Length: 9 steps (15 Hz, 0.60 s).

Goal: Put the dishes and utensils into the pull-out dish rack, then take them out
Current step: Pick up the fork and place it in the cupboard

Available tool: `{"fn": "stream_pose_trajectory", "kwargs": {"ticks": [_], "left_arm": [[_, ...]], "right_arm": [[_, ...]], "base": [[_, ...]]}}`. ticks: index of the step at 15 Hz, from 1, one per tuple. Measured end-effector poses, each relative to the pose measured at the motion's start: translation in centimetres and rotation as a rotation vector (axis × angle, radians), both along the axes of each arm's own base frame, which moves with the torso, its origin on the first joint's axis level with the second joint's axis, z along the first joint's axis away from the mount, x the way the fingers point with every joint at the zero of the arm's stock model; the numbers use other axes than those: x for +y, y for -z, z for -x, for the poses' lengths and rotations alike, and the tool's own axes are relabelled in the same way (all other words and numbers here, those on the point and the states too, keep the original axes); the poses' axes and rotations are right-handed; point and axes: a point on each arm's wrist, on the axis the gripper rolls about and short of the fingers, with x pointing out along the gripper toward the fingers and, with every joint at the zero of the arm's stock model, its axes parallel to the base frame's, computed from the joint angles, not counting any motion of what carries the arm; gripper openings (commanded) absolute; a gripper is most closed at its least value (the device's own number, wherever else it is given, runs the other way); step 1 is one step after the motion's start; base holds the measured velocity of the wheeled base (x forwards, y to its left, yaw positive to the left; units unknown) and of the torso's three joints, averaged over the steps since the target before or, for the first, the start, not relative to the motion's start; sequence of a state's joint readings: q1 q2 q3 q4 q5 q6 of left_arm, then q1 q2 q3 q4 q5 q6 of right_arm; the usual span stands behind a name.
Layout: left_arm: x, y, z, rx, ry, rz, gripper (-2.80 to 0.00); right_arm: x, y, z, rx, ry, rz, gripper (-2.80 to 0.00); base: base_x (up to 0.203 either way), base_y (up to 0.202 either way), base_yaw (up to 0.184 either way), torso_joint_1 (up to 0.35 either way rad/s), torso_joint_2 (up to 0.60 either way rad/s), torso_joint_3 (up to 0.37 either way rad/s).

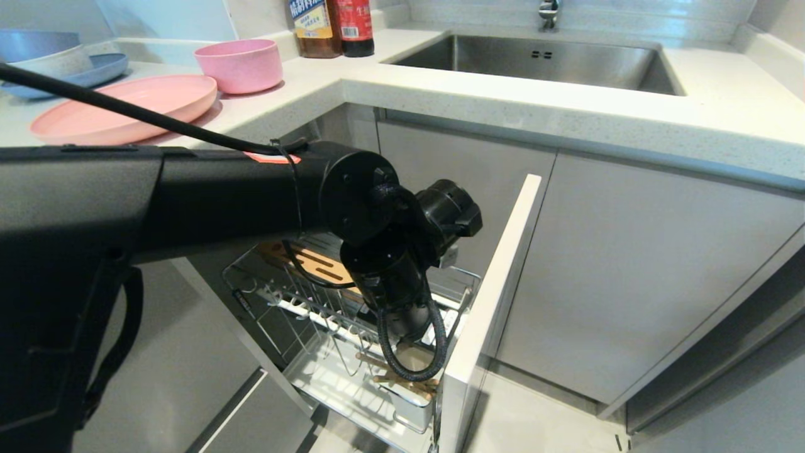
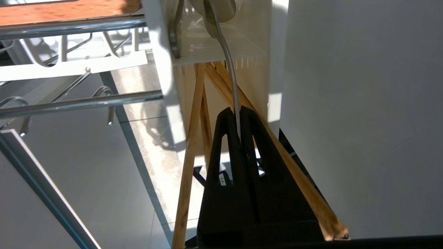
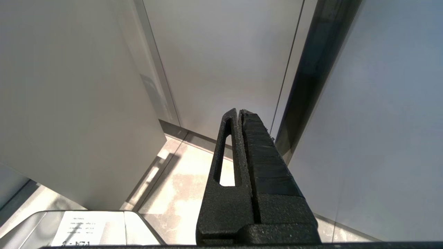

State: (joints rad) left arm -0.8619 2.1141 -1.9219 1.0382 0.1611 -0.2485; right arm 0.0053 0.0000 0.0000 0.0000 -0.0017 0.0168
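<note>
My left gripper is shut on the thin handle of the silver spoon. The spoon's head reaches into a white utensil cup of the pull-out dish rack. The wooden chopsticks stand in the same cup, one on each side of my fingers. In the head view they show as chopsticks below my left wrist, which hides the gripper. The pink plate and pink bowl sit on the counter. My right gripper is shut on nothing, low beside cabinet fronts.
The rack's pale front panel stands just right of my left wrist. A blue plate with stacked bowls lies at the counter's far left. Two bottles stand behind the bowl. The steel sink is at the back right.
</note>
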Motion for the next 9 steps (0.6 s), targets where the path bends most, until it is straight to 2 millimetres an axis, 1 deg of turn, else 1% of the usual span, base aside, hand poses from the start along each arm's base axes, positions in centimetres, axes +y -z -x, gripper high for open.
{"fn": "stream_pose_trajectory", "kwargs": {"ticks": [9], "left_arm": [[-0.7,1.3,-0.8,0.0,-0.002,-0.001,-2.8]], "right_arm": [[0.0,0.0,0.0,0.0,0.0,0.0,-2.8]], "base": [[0.0,0.0,0.0,0.0,0.0,0.0]]}}
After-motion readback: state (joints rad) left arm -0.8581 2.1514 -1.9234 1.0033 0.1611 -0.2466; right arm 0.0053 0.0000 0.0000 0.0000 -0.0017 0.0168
